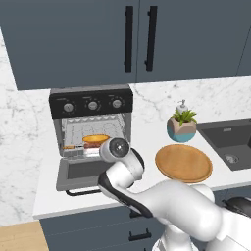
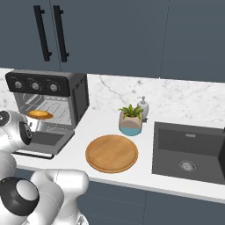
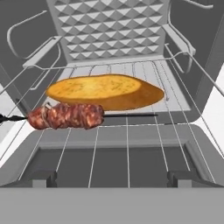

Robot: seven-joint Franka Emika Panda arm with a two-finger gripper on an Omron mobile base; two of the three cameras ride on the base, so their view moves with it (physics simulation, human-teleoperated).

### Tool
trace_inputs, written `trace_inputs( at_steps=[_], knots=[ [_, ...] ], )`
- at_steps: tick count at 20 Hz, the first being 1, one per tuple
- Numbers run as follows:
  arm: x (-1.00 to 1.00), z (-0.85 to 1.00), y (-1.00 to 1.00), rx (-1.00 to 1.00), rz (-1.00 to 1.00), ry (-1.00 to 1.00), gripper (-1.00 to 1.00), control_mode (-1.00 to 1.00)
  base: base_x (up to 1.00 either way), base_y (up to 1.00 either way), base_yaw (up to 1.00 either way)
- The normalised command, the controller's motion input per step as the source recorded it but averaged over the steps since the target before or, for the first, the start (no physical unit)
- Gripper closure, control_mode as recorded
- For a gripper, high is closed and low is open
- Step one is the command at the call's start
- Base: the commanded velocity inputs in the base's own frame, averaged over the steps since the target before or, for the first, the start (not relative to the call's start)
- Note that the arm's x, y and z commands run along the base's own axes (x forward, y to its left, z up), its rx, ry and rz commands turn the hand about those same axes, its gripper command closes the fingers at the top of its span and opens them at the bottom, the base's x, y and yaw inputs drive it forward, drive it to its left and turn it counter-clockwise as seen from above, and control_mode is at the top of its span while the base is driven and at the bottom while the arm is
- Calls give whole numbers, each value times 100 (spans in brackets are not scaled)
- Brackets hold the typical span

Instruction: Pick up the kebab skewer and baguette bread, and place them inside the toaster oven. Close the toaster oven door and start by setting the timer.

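The pincer stood wide open and empty, facing into the toaster oven (image 1: 91, 128). Just ahead of it the kebab skewer (image 3: 65, 116) lay across the front of the wire rack (image 3: 127, 144), with the baguette bread (image 3: 105, 91) directly behind, apparently touching it. Below the pincer the toaster oven door (image 1: 81, 172) hung dropped open. That flap looked stiff, light and hinged; its thin black bar handle (image 1: 83, 191), probably slippery, seemed the best place to hook and lift.

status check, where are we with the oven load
Gripper open, holding nothing. Kebab skewer and baguette bread both on the rack inside the toaster oven. Toaster oven door down; nothing blocking it.
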Motion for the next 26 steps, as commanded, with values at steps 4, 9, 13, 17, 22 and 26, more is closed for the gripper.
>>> trace_inputs(
  at_steps=[4,9,13,17,22,26],
  knots=[
    [-23,0,0,-3,0,-5,-100,-100,0,0,0],
    [-33,0,0,-1,0,-3,-100,-100,0,0,0],
    [-1,0,0,0,0,0,-100,-100,0,0,0],
    [10,-2,0,0,0,0,-100,-100,0,0,0],
    [15,0,0,0,0,0,-100,-100,0,0,0],
    [14,-3,0,0,0,0,-100,-100,0,0,0]
  ],
)
